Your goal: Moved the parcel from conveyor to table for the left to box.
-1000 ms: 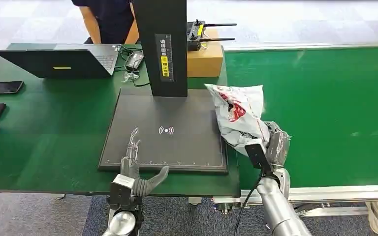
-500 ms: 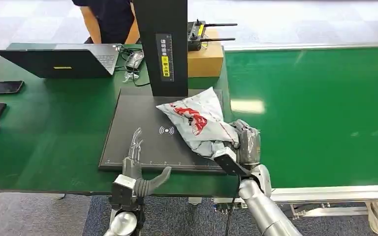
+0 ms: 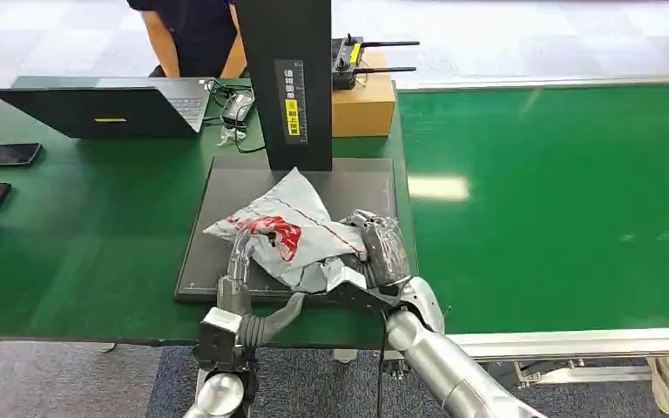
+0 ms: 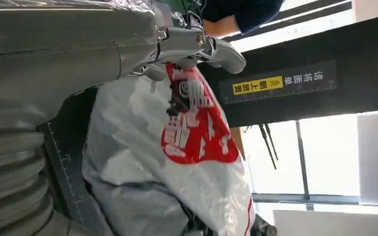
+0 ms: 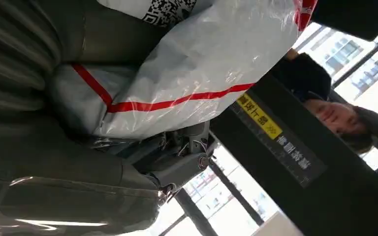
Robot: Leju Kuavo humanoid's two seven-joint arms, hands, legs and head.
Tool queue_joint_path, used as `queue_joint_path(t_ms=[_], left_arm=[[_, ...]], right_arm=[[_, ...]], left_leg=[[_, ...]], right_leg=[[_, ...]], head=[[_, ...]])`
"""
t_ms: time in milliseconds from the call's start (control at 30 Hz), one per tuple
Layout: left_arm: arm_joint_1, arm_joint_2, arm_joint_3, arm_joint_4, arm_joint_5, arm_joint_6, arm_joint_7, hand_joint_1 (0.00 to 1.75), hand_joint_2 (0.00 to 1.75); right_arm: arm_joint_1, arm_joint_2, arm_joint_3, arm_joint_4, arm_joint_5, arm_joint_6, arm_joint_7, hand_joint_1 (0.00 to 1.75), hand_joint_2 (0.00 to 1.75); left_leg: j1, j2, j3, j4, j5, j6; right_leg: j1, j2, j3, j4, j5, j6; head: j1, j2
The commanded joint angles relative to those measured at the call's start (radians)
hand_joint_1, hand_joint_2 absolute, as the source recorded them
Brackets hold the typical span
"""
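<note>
L robot hand [image 3: 237, 287] at desk [image 3: 96, 235] near edge, fingers apart, grasping nothing, fingertips over parcel's edge. R robot hand [image 3: 375, 252] clenched on grey plastic parcel [image 3: 283, 231] w/ red print, parcel over black scan pad [image 3: 218, 200]. Behind: black post [image 3: 292, 78], laptop [image 3: 104, 109].

Beyond the hands, an open black laptop [image 3: 109, 109] sat far to the left beside a flat black phone [image 3: 4, 155], with a brown cardboard box [image 3: 363, 104] to the right of them.
</note>
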Motion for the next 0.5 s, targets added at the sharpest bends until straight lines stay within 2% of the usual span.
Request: queue_joint_path(t_ms=[33, 67, 100, 233, 333, 500], left_arm=[[-0.034, 0.024, -0.021, 0.030, 0.006, 0.002, 0.004, 0.00, 1.75], [-0.034, 0.022, -0.019, 0.030, 0.005, 0.004, 0.004, 0.00, 1.75], [-0.035, 0.021, -0.019, 0.032, 0.002, 0.001, 0.004, 0.00, 1.75], [-0.037, 0.016, -0.015, 0.037, -0.005, -0.006, 0.004, 0.00, 1.75], [-0.035, 0.011, -0.011, 0.039, -0.011, -0.010, 0.004, 0.00, 1.75], [-0.031, 0.006, -0.002, 0.042, -0.022, -0.019, 0.004, 0.00, 1.75]], right_arm=[[-0.150, 0.053, 0.126, 0.275, 0.019, 0.025, 0.053, 0.38, 1.75], [-0.163, 0.058, 0.139, 0.318, 0.047, 0.006, 0.088, 0.03, 1.75], [-0.169, 0.060, 0.145, 0.342, 0.067, -0.018, 0.104, 0.00, 1.75], [-0.192, 0.065, 0.134, 0.431, 0.070, 0.006, 0.173, 0.00, 1.75], [-0.206, 0.059, 0.112, 0.491, 0.045, 0.082, 0.211, 0.00, 1.75], [-0.195, 0.034, 0.102, 0.518, 0.073, 0.021, 0.259, 0.00, 1.75]], left_leg=[[0.001, 0.002, 0.005, -0.002, 0.000, -0.004], [0.000, 0.002, 0.002, -0.001, 0.000, -0.002], [0.001, 0.001, 0.004, -0.001, 0.000, -0.003], [0.000, 0.000, 0.002, -0.001, 0.000, -0.002], [0.000, -0.001, 0.004, -0.002, 0.000, -0.003], [0.001, -0.002, 0.004, -0.002, 0.000, -0.003]], right_leg=[[0.000, 0.003, 0.004, -0.002, 0.001, 0.002], [0.000, 0.003, 0.002, -0.001, 0.000, 0.001], [0.000, 0.002, 0.003, -0.001, 0.000, 0.002], [0.000, 0.001, 0.002, -0.001, 0.000, 0.001], [0.000, 0.000, 0.003, -0.001, 0.000, 0.002], [0.000, -0.001, 0.004, -0.002, 0.000, 0.002]], head=[[0.000, 0.000], [0.000, 0.000], [0.000, 0.000], [0.000, 0.000], [0.000, 0.000], [0.000, 0.000]])
